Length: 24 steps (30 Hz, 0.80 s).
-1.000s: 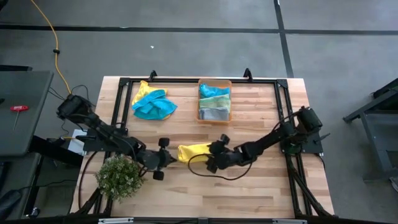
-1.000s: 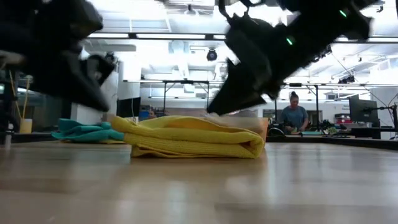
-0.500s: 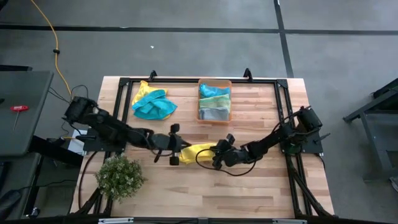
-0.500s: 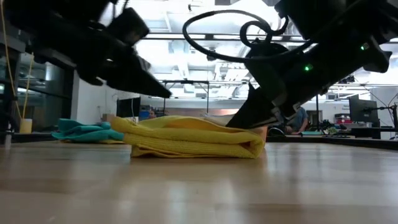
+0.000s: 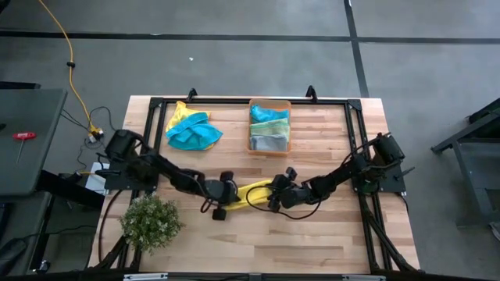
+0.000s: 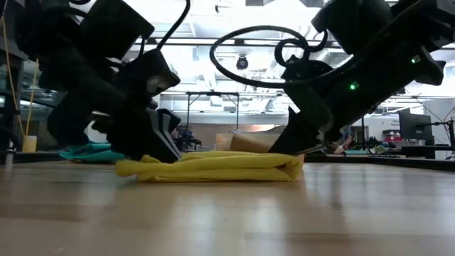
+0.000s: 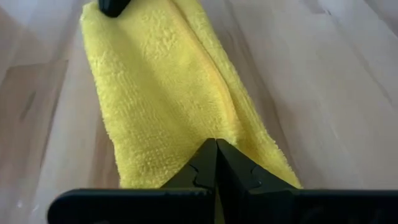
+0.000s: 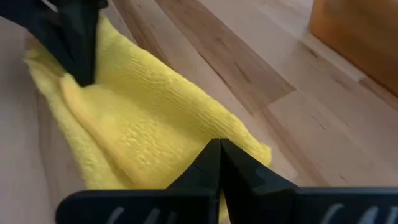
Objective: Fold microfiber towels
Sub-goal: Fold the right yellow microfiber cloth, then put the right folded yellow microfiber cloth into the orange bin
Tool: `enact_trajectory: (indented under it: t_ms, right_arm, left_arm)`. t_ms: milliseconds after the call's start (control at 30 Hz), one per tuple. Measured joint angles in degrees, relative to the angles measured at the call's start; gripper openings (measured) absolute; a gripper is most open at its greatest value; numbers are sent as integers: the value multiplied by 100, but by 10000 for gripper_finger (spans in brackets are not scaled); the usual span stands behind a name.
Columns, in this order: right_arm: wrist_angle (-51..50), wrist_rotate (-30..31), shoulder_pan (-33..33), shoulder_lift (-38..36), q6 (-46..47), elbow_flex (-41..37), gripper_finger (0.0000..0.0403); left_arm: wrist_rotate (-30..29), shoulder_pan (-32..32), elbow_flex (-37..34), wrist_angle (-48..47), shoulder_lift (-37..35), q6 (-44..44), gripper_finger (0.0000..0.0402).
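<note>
A yellow microfiber towel (image 5: 251, 190), folded into a long narrow strip, lies flat on the wooden table's middle (image 6: 220, 167). My left gripper (image 5: 229, 197) is shut, with its tips on the strip's left end (image 7: 216, 146). My right gripper (image 5: 271, 197) is shut at the strip's right end (image 8: 221, 146). A loose teal-blue towel (image 5: 191, 131) lies heaped at the far left on another yellow one. Folded teal, green and grey towels sit in the orange bin (image 5: 287, 125). My left gripper presses its shut fingertips down on the top of the yellow strip's left end (image 7: 186, 155), slanting down from the table's left and lying along the strip. That end lies flattened on the table (image 6: 142, 169). My right gripper sets its shut fingertips on the strip's right end (image 8: 186, 149), slanting down from the table's right, along the strip. Whether a layer is caught between them I cannot tell. The towel rests on the table.
A small bushy plant (image 5: 148, 221) stands at the near left, close in front of my left arm. A black frame (image 5: 234, 101) runs around the table's edges. Bare wood lies in front of the towel (image 5: 297, 242). A person stands far back in the room (image 6: 346, 142).
My left gripper has gone toward the table's right and down onto the yellow towel's left end, which now lies pressed flat where it bulged before. My right gripper has sunk a little at the right end and has shut from half open.
</note>
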Motion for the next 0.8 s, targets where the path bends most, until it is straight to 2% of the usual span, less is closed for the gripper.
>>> enact_trajectory:
  t_ms: [233, 367, 467, 667, 800]
  right_arm:
    - [-394, 169, 3, -54, 102, 0, 0]
    - [-850, 459, 58, -562, -118, 1, 0]
    - [-1412, 432, 122, -997, 231, 0, 0]
    - [-2345, -875, -69, -1548, 1534, 0, 12]
    - [-2287, -2043, -355, -1473, 1971, 0, 68]
  left_arm:
    - [-210, -187, 2, -55, 4, -14, 0]
    - [-209, -166, 1, -114, 2, -38, 0]
    - [-216, -167, 4, -172, -1, -61, 0]
    - [-300, -180, 0, -187, -1, -164, 0]
    - [-321, -180, 0, -200, 2, -165, 0]
